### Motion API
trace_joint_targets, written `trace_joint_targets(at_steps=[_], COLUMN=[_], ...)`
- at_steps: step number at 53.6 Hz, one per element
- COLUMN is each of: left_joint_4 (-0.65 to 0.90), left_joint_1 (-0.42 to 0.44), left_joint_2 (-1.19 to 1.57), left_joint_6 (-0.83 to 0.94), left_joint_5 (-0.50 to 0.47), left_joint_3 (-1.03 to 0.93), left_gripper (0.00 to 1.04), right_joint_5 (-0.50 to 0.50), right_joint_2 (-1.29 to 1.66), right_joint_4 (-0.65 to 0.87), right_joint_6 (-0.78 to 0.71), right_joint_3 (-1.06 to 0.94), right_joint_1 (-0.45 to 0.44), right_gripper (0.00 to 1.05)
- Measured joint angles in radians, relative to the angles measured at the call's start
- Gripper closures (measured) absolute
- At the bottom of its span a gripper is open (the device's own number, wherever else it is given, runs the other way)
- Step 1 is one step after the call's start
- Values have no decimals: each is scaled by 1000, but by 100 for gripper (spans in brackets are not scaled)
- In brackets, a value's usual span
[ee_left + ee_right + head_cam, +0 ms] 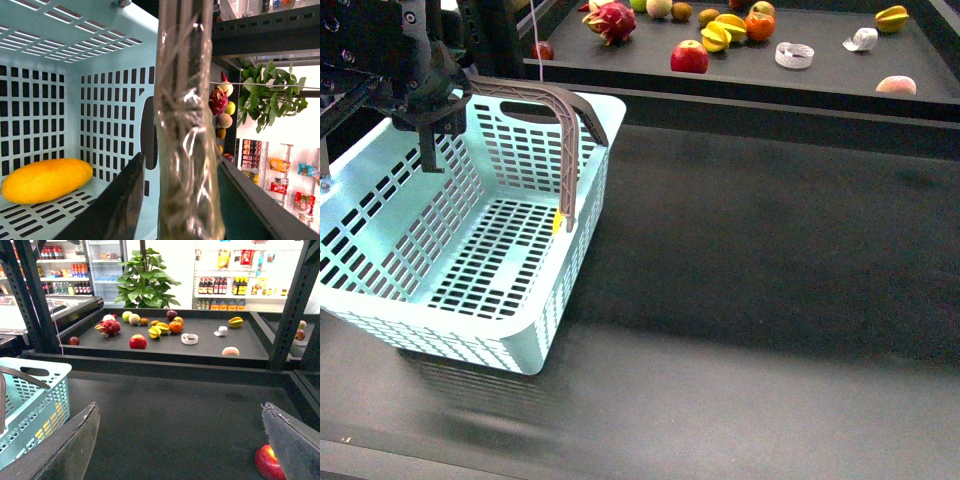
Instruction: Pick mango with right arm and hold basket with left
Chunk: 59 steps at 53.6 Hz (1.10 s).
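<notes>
The basket (pixel 460 250) is open from above, but its brown handle (pixel 560 130) arches over the far rim, with the left gripper (pixel 432 125) there. The dark worktop (pixel 770 260) beside it is free.

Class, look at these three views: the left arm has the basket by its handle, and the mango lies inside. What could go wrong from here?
1. The handle is wrapped in glossy film, so it might slip in the left gripper.
2. The mango lies loose against a wall of the basket. A tilt could make it roll.
3. The right gripper is open and empty, with a red apple beside one finger. A careless move might knock it.
</notes>
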Motion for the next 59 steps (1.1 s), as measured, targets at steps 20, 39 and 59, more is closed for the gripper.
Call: trace_joint_targets(at_steps=[20,39,59], left_joint_4=[73,27,109], left_joint_1=[-9,-55,14], left_joint_2=[-298,-822,-1061], left_joint_6=[222,438,739], left_joint_5=[-16,-115,91], left_joint_3=[-273,-682,-884], left_gripper=[6,6,18], right_joint_5=[0,0,0], right_joint_2=[0,0,0], right_joint_4=[0,0,0], right_joint_6=[0,0,0], right_joint_3=[0,0,0], right_joint_1=[0,0,0], right_gripper=[8,8,8])
